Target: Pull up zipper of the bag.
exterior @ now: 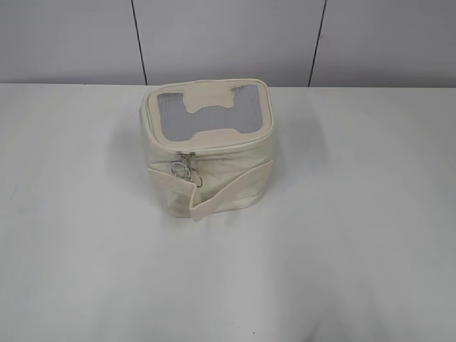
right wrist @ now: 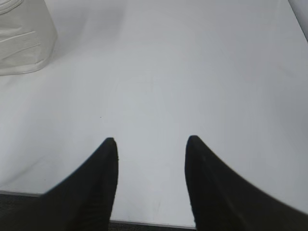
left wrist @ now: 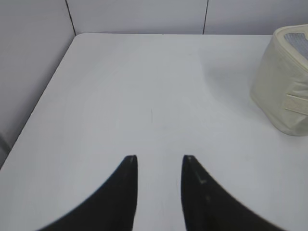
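Bag point(exterior: 206, 146) stands on the white bench point(exterior: 356, 249), ahead-right of the left claw point(left wrist: 160, 161) and ahead-left of the right claw point(right wrist: 151, 142). Both claws gape, holding nothing. Zipper point(exterior: 187, 158) slider faces the claws; neither arm looks clearly nearer.

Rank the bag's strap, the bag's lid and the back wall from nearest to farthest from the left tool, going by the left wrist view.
From the left tool:
1. Strap, low on the bag, right.
2. Lid, top of bag, upper right.
3. Back wall, beyond the table edge.
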You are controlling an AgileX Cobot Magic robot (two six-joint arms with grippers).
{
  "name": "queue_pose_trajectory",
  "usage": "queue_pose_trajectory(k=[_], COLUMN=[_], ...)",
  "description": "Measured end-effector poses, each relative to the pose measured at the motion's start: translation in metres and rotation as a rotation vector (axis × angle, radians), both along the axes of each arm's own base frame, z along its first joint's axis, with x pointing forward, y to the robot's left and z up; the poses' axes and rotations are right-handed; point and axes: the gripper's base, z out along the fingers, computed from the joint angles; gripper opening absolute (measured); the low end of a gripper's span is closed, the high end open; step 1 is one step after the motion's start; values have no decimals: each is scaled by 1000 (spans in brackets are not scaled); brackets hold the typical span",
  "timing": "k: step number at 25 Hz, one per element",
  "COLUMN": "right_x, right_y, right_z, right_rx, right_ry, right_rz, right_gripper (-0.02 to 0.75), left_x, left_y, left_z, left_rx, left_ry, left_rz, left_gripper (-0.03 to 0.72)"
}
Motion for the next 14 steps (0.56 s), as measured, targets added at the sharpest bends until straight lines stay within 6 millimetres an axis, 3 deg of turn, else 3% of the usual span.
queue_pose_trajectory(k=[14], right_x=[0], right_y=[0], right_z=[0], right_rx=[0], right_ry=[0], right_rz=[0], right_gripper=[368], left_x=[0], left_y=[0], left_z=[0], left_rx=[0], left_ry=[0], left_rz=[0], left_gripper=[238])
